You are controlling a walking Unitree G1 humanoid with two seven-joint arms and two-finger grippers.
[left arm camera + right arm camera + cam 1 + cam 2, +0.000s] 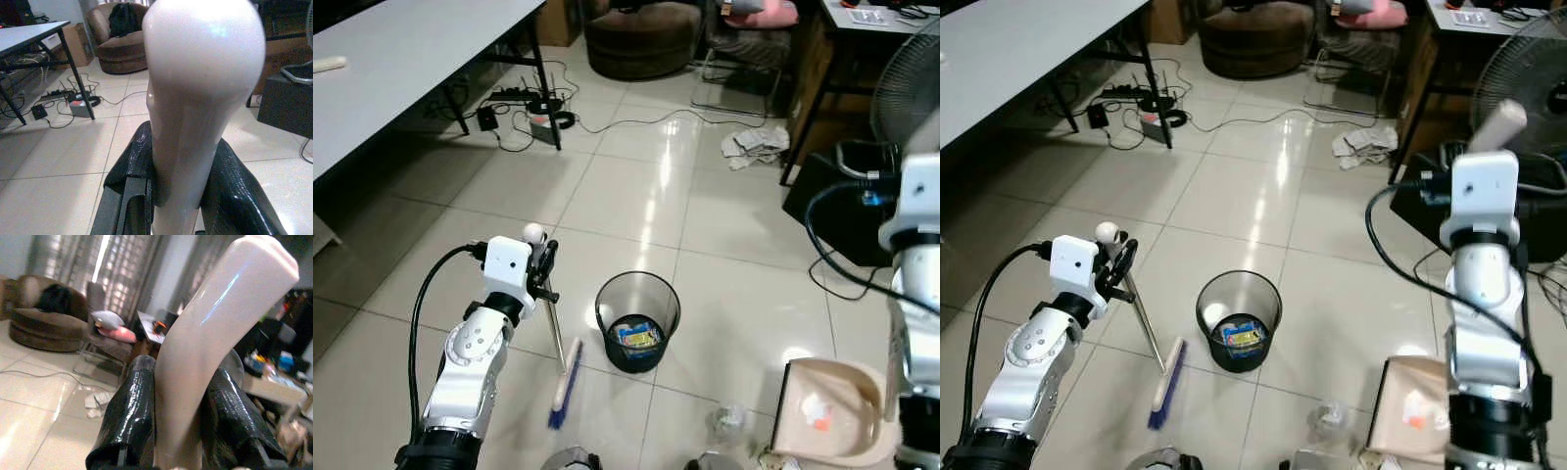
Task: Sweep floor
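The broom, light and stiff on a thin metal shaft, stands bristles-down on glossy floor tiles beside the black bin; the left hand is clamped on its smooth, likely slippery knob, the right hand on the dustpan handle, cables strewn beyond.

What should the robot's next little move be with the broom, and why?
Probably drag the broom head sideways toward the dustpan. The left hand is shut on the broom handle, the right hand on the dustpan handle, and a clear scrap lies on the tiles between brush and pan.
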